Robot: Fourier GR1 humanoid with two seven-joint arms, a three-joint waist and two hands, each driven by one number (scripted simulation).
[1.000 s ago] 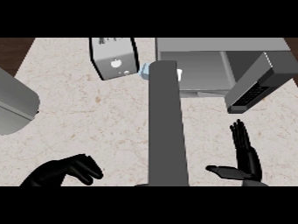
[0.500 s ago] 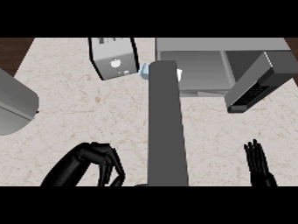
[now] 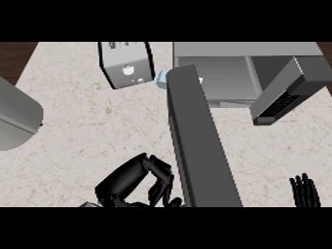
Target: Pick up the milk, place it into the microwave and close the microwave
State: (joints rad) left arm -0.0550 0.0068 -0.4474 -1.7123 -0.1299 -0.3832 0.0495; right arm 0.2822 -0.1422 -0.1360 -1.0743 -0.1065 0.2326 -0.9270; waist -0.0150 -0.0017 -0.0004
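Note:
Only a white corner of the milk (image 3: pixel 160 78) shows, inside the open microwave (image 3: pixel 222 73). A long dark grey bar (image 3: pixel 197 146) runs from the lower edge up to the milk and hides most of it. The microwave's door (image 3: pixel 290 92) is this bar, swung out toward me, and its cavity holds the milk. My left hand (image 3: pixel 134 181) is low at centre-left beside the bar, fingers curled and holding nothing. Of my right hand (image 3: pixel 305 190) only straight fingers show at the lower right edge. Both hands are far from the milk.
A large grey rounded object (image 3: pixel 7 116) fills the left edge. The speckled counter (image 3: pixel 89 126) stretches between it and the bar. Dark wood shows beyond the counter at the top corners.
My right hand has sunk toward the lower edge until only its fingers show. My left hand has shifted right toward the bar with its fingers still curled. The milk has not moved, but the microwave's door has begun to swing shut.

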